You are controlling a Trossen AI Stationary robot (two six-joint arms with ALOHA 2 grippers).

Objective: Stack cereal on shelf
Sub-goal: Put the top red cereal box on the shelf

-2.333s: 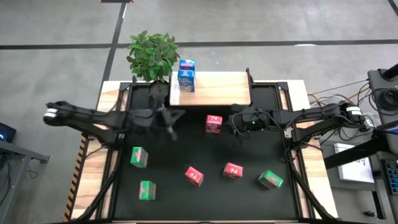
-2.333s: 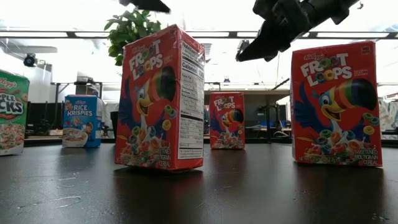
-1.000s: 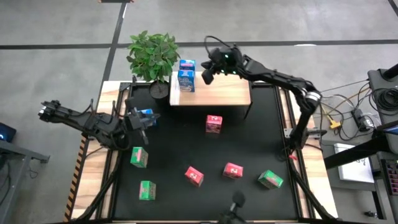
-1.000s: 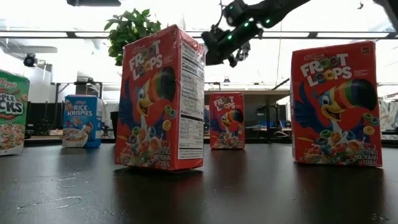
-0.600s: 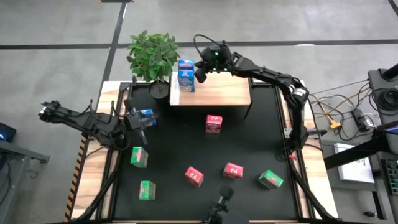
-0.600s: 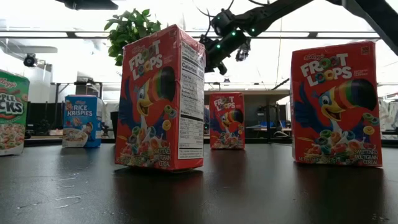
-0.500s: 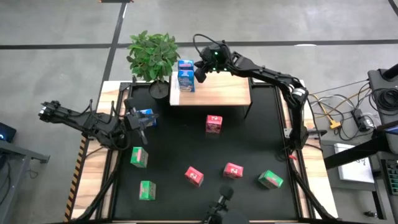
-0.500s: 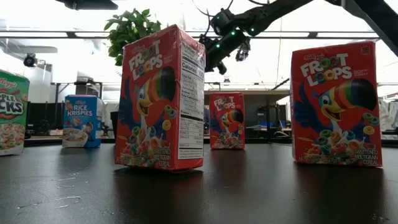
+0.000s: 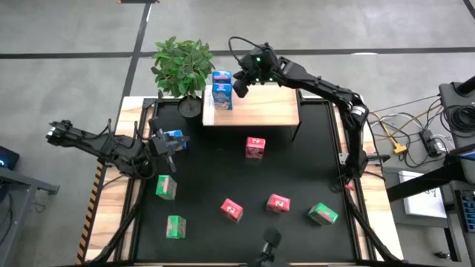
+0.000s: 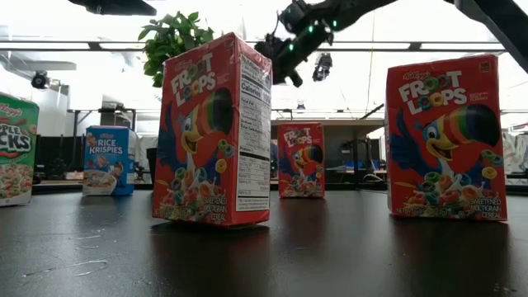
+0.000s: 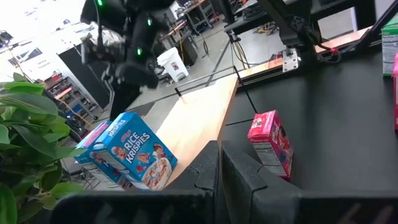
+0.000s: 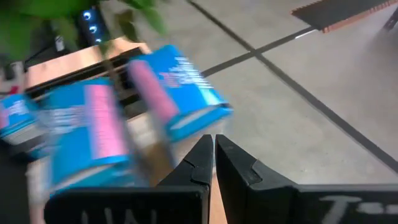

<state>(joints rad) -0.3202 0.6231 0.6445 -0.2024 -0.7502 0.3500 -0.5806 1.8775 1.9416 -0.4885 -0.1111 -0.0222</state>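
Right gripper [image 9: 239, 83] clenched empty, hovering just beside two blue cereal cartons [image 9: 222, 90] at the shelf [image 9: 260, 109] end nearest the plant [image 9: 182, 65]. Left gripper [image 9: 165, 143] clenched too, high over the counter [image 9: 312, 163] next to a third blue carton [image 9: 174, 138]; cannot tell whether gripped. Red cartons [image 9: 254, 147] and green cartons [image 9: 165, 187] loose on the counter, well apart from both. Best to nudge gently, squaring the blue pair without tipping them off the back edge.

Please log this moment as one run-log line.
right gripper: shut, beside blue cartons on shelf | left gripper: shut, waiting
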